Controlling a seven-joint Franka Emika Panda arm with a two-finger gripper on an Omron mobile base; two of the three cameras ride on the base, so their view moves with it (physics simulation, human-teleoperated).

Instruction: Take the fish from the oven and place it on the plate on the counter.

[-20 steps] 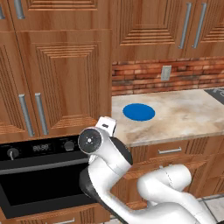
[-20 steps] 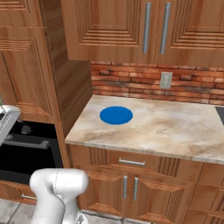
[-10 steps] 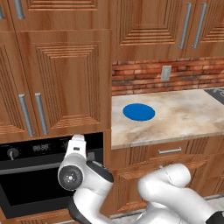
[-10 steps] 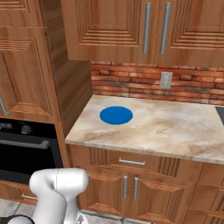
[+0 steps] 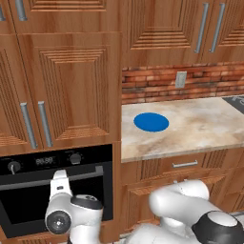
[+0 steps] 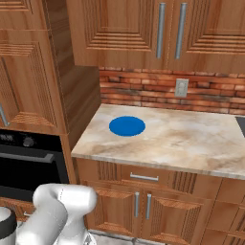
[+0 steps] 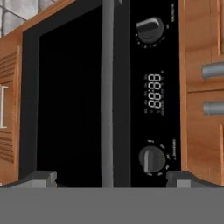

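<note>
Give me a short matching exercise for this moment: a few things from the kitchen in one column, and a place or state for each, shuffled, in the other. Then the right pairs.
Things:
1. flat round bright blue plate
2. black wall oven with dark glass door
3. grey wall outlet
4. long silver bar handle of the oven

Places or states:
A. on the red brick backsplash
B. door shut
C. lying bare on the beige marbled stone counter
D. running between the gripper's two fingertips in the hand view

Pairs: 1-C, 2-B, 3-A, 4-D
</note>
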